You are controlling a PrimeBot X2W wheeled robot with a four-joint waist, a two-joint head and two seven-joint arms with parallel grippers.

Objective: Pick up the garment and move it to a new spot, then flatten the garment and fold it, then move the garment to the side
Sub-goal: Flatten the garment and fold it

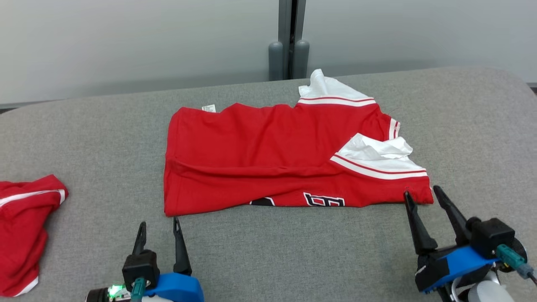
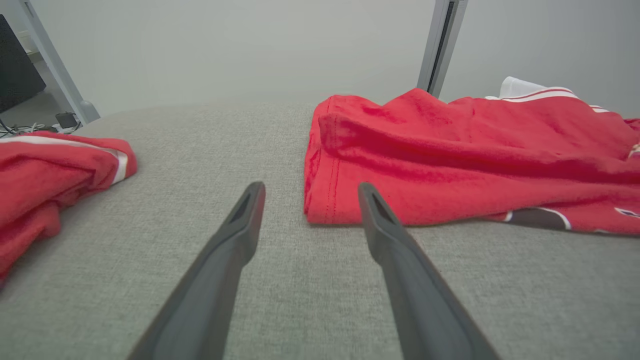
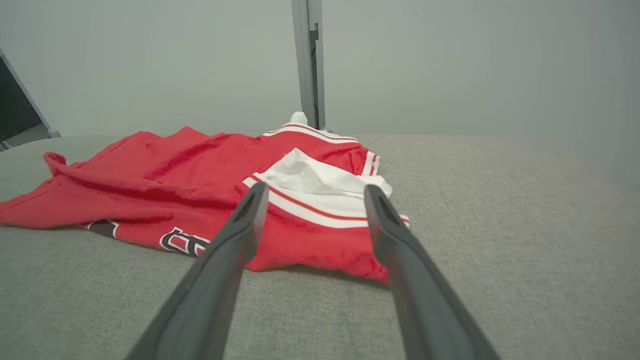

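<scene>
L fingers, R fingers apart; grey surface w/ red garment, pale wall

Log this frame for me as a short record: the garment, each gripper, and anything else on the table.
surface: grey padded table
garment: red jersey, folded over lengthwise, wrinkled, white striped sleeves at its right end
left gripper: open, empty, by the jersey's near left corner
right gripper: open, empty, fingertips astride the near right corner
other item: second red garment, crumpled, at the table's left edge
</scene>
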